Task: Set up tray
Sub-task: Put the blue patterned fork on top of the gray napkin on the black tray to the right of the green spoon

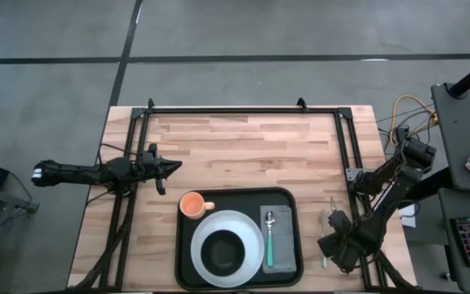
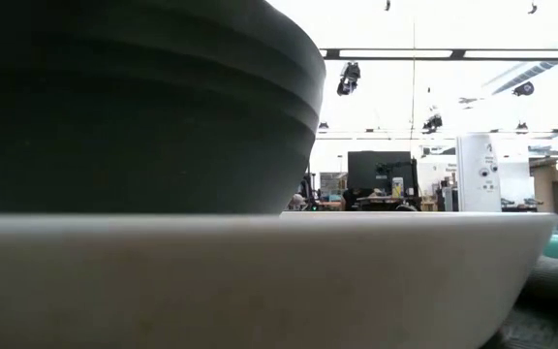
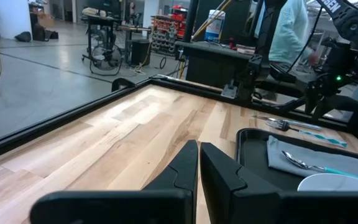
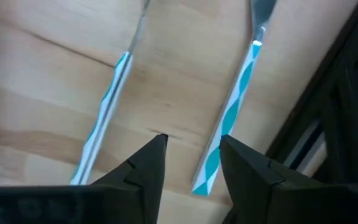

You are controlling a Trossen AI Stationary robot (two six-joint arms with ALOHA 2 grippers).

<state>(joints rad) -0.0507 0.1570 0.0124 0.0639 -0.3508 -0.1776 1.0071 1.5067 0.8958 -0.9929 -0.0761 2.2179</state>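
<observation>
The black tray (image 1: pixel 288 200) lies at the table's near middle. On it are a white plate (image 1: pixel 247 224) with a black bowl (image 1: pixel 221 251), an orange cup (image 1: pixel 192 204), and a grey napkin (image 1: pixel 279 224) bearing a teal-handled spoon (image 1: pixel 269 241). Two utensils with teal-and-white striped handles (image 4: pixel 235 99) (image 4: pixel 107 106) lie on the wood right of the tray. My right gripper (image 4: pixel 191 158) is open just above them, its fingers on either side of one handle's free end (image 4: pixel 205 177). My left gripper (image 1: pixel 170 166) is shut and empty over the table's left middle.
A black metal frame (image 1: pixel 243 110) runs around the table's edges. The bowl (image 2: pixel 143 107) and plate (image 2: pixel 260 281) fill the low view. A person stands beyond the table's right side in the left wrist view (image 3: pixel 291 31). Bare wood (image 1: pixel 243 151) lies far of the tray.
</observation>
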